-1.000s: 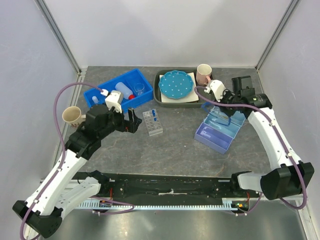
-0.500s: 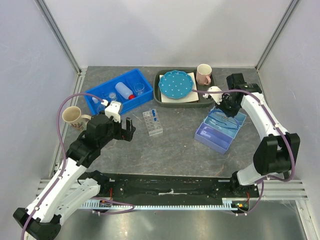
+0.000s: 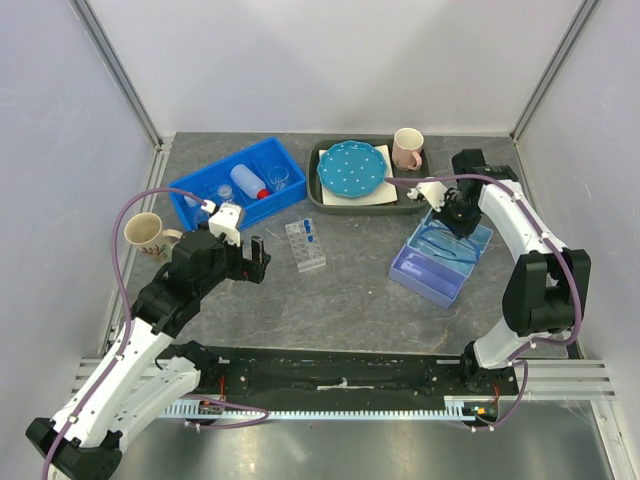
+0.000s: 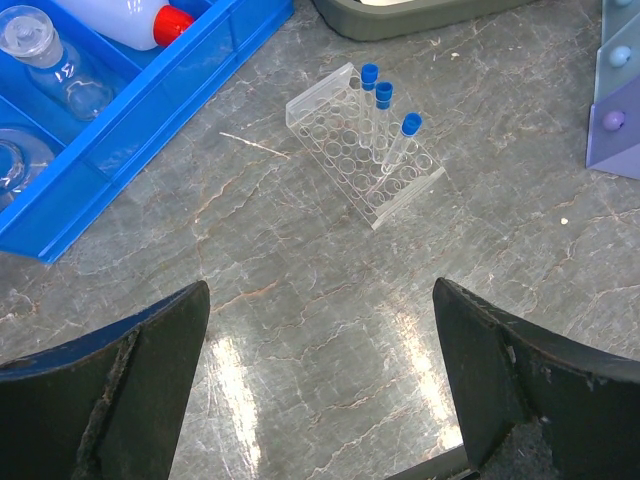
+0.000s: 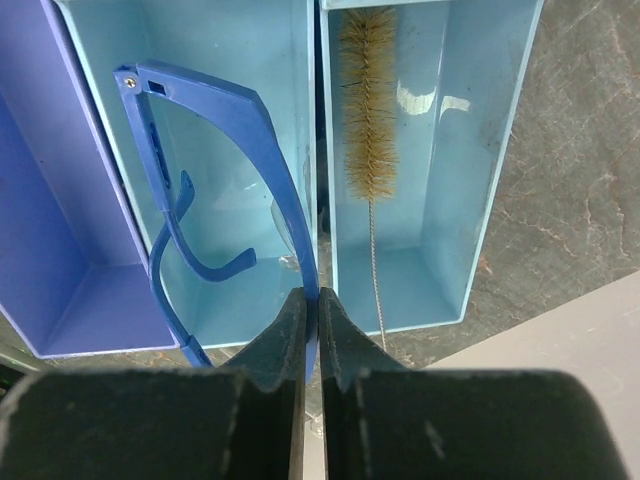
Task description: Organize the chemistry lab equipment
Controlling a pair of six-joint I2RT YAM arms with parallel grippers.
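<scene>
Between the right jaws, the blue safety glasses (image 5: 200, 97) pass out of sight, their lower rim hidden. Ahead-left of the left jaws, the squeeze bottle (image 4: 115, 12) and blue bin (image 4: 150, 130) are cut off by the frame edge.

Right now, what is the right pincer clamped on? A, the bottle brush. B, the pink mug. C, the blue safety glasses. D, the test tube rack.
C: in the right wrist view the right pincer is shut on the frame of the blue safety glasses, while the brush lies apart beside them.
</scene>
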